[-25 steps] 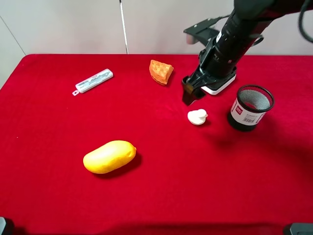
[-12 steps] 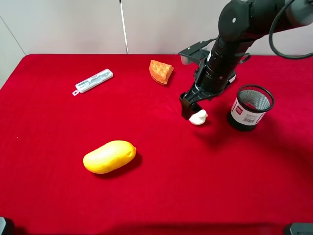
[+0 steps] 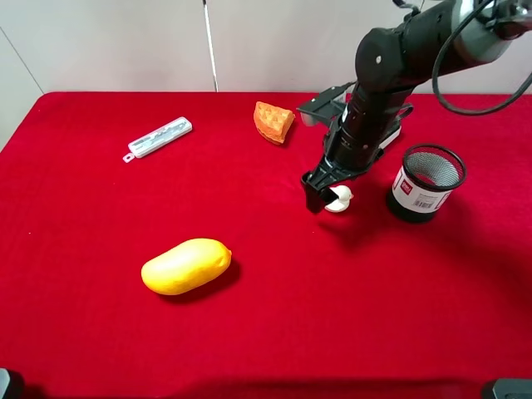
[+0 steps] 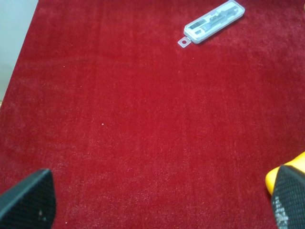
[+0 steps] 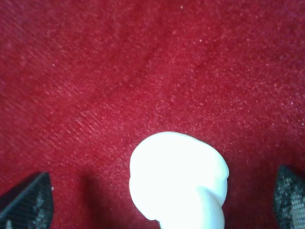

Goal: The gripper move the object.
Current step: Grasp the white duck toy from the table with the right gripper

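The tiny white rubber duck [image 3: 340, 199] sits on the red cloth, right of centre. My right gripper [image 3: 324, 196] is down at the cloth, its black claw around the duck's left side. In the right wrist view the duck [image 5: 178, 183] lies between the two fingertips [image 5: 26, 200], which stand wide apart and do not touch it, so the right gripper [image 5: 157, 210] is open. My left gripper [image 4: 157, 205] is open and empty over bare cloth; it does not show in the exterior high view.
A black mesh cup [image 3: 426, 183] stands just right of the duck. An orange sponge wedge [image 3: 273, 121] and a white box [image 3: 378, 146] lie behind it. A yellow mango [image 3: 185, 266] lies front left. A clear plastic case [image 3: 160, 136] lies back left.
My right arm has come down, from above the duck to the cloth, with the claw now around the duck. The duck has not moved.
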You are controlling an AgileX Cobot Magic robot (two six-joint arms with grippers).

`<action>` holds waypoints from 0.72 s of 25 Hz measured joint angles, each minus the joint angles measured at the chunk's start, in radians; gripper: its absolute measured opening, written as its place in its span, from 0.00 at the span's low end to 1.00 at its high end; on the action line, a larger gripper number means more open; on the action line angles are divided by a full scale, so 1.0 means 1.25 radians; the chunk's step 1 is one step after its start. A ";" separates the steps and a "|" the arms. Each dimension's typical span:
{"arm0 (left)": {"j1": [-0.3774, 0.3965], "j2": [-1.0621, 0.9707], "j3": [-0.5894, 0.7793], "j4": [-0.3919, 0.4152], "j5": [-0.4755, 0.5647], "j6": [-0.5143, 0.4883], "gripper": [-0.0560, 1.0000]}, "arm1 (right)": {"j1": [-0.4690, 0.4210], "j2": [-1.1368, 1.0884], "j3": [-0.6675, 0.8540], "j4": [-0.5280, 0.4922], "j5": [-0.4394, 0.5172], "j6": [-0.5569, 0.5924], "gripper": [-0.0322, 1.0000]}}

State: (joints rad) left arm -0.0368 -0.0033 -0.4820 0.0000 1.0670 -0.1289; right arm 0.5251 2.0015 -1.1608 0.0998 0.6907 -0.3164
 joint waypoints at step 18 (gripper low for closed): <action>0.000 0.000 0.000 0.000 0.000 0.000 0.90 | 0.000 0.045 0.000 -0.045 -0.023 0.041 0.70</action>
State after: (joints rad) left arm -0.0368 -0.0033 -0.4820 0.0000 1.0670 -0.1289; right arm 0.5251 2.0577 -1.1608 0.0442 0.6620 -0.2646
